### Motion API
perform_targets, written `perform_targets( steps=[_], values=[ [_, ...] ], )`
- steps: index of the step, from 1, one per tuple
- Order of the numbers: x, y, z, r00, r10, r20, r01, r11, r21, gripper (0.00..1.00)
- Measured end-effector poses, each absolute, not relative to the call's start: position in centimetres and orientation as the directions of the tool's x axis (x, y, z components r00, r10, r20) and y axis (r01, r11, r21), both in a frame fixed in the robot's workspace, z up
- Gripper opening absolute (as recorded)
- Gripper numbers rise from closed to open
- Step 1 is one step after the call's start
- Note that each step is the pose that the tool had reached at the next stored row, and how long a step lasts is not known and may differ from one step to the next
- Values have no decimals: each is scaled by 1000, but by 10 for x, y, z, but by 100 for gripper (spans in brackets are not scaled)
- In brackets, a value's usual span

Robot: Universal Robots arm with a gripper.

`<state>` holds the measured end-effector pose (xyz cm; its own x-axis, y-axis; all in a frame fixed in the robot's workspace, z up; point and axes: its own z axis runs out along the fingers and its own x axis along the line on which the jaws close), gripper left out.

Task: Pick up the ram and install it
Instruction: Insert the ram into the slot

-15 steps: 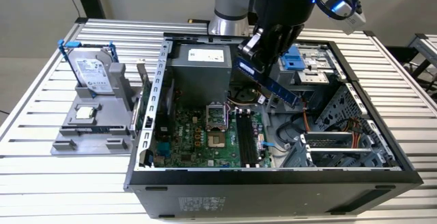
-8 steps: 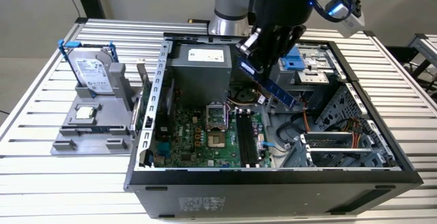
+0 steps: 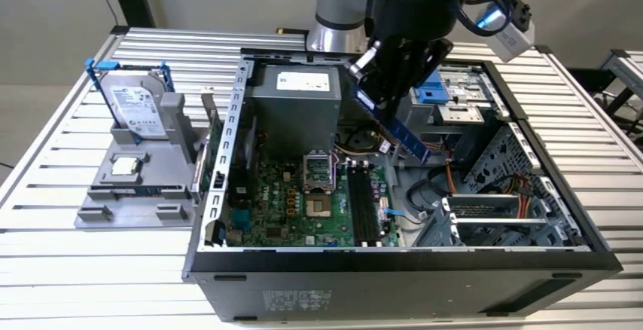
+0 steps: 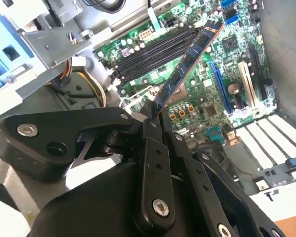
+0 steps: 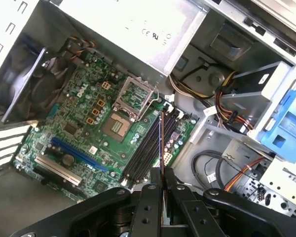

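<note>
Dark-blue ram (image 3: pixel 402 134) is hanging tilted above the motherboard (image 3: pixel 291 202), w/ the gripper (image 3: pixel 380 93) clamping it near its middle. The fingers (image 4: pixel 150 123) are closing tight on the stick, and its upper end is sticking out past them. In the first wrist view the ram (image 5: pixel 161 148) is showing edge-on as a thin line running along the black memory slots (image 5: pixel 148 148), so I'm not making out chips or label there. In the second wrist view the ram (image 4: pixel 190 59) is slanting away from the gripper (image 4: pixel 150 116), w/ its far end lying over the end of the slots (image 4: pixel 153 52). I can't tell whether it's touching them. The arm is getting cut off by the exterior view's upper edge.

Around the motherboard: the open CPU socket (image 3: pixel 319 187) is sitting on it just beside the slots (image 3: pixel 364 202), and the grey PSU box (image 3: pixel 297 104) is standing at its far edge. The blue drive cage (image 3: pixel 432 89) and loose cables (image 3: pixel 472 187) are crowding the exterior view's right of it, near the ram's lower end. Well apart from the motherboard, on the exterior view's left outside the case, a silver hard drive (image 3: pixel 135 104) is standing in a grey fixture (image 3: pixel 131 198), w/ a small CPU chip (image 3: pixel 125 166) lying in front of it.
</note>
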<state>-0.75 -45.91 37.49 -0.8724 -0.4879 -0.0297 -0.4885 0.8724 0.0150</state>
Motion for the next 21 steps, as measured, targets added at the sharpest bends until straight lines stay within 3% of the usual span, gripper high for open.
perform_targets(
  steps=[21],
  values=[
    [-8,-459,365,-961,-275,-30,-276,961,15,0]
  ],
)
